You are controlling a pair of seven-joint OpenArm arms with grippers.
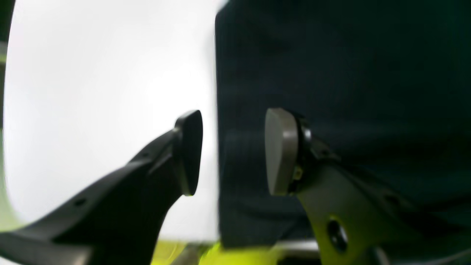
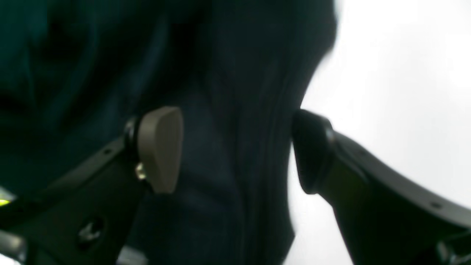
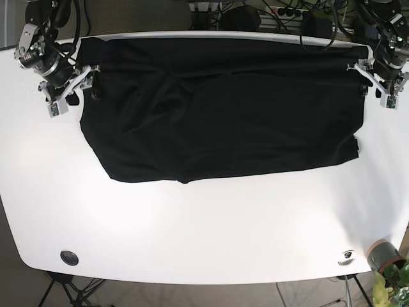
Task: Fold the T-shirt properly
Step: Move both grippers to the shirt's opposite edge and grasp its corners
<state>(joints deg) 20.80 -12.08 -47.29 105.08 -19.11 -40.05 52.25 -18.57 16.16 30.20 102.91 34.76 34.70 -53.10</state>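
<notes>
From my left wrist camera, my left gripper (image 1: 233, 152) stands spread, its dark pad over the white table (image 1: 103, 92) and its grey pad over the dark T-shirt (image 1: 349, 73); the shirt's straight edge runs up between the two pads, and nothing is pinched. The picture is blurred, so I cannot tell whether either pad touches cloth. From my right wrist camera, my right gripper (image 2: 237, 151) is likewise spread, with a creased fold of the T-shirt (image 2: 228, 110) lying between the grey pad and the dark pad; the dark pad sits at the cloth's edge against the white table (image 2: 404, 73). Only the base view gives the whole layout: the T-shirt (image 3: 223, 109) lies spread wide along the far side of the table (image 3: 192, 236), its lower edge slanting and rumpled at that view's left. My right gripper (image 3: 86, 80) sits at the shirt's far corner there, my left gripper (image 3: 364, 73) at the opposite far corner.
</notes>
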